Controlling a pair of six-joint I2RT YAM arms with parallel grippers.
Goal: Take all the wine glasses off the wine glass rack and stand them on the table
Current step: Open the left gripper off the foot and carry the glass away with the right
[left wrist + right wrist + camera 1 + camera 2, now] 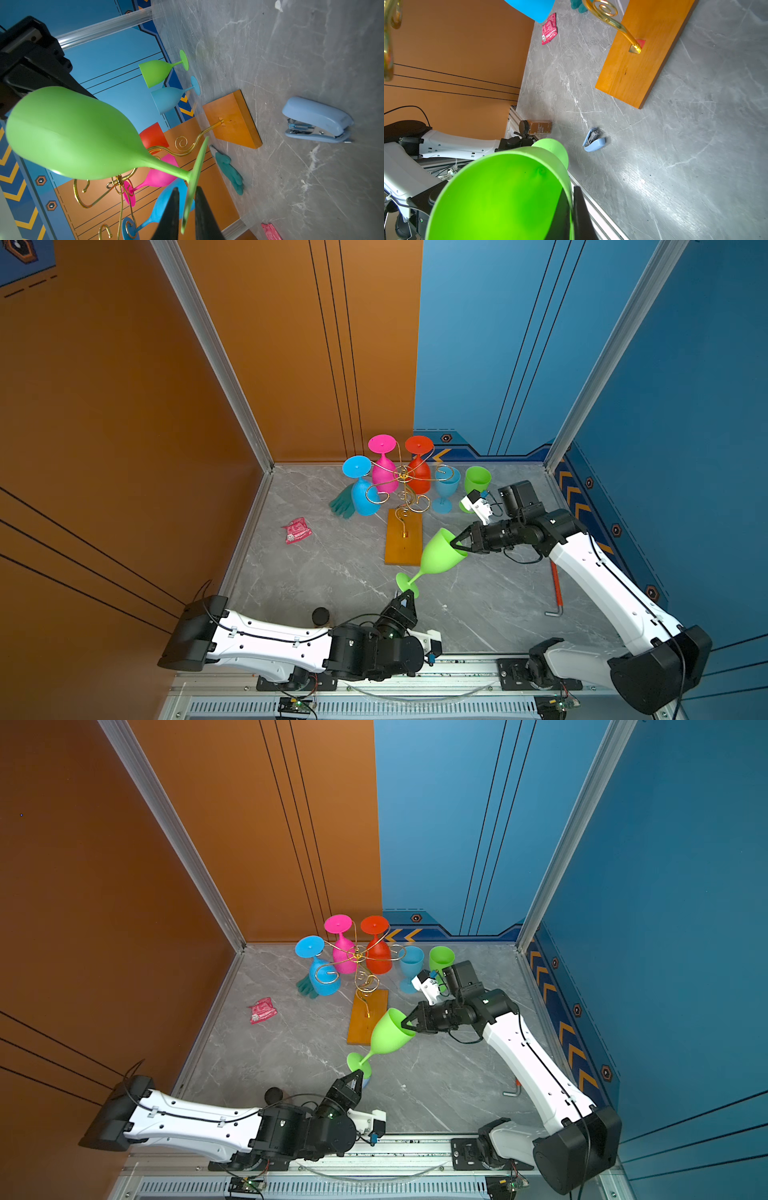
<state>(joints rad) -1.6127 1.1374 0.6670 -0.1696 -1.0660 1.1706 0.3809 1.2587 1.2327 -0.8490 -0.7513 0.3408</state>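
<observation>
Item: green wine glass point(439, 558), off the wine glass rack point(402, 545), hanging tilted in the air just beside the rack's wooden base.
- Right gripper point(456, 544) is pinching the bowl's rim.
- Left gripper point(409, 594) is straddling the foot, jaws slightly apart.
- Pink glass point(384, 475), red glass point(419, 477) and blue glass point(365, 497) are hanging upside down on the rack.

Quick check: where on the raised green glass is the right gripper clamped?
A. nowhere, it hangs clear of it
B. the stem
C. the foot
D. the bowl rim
D: the right gripper is shut on the bowl rim of the green glass, one finger inside the bowl and one outside.
</observation>
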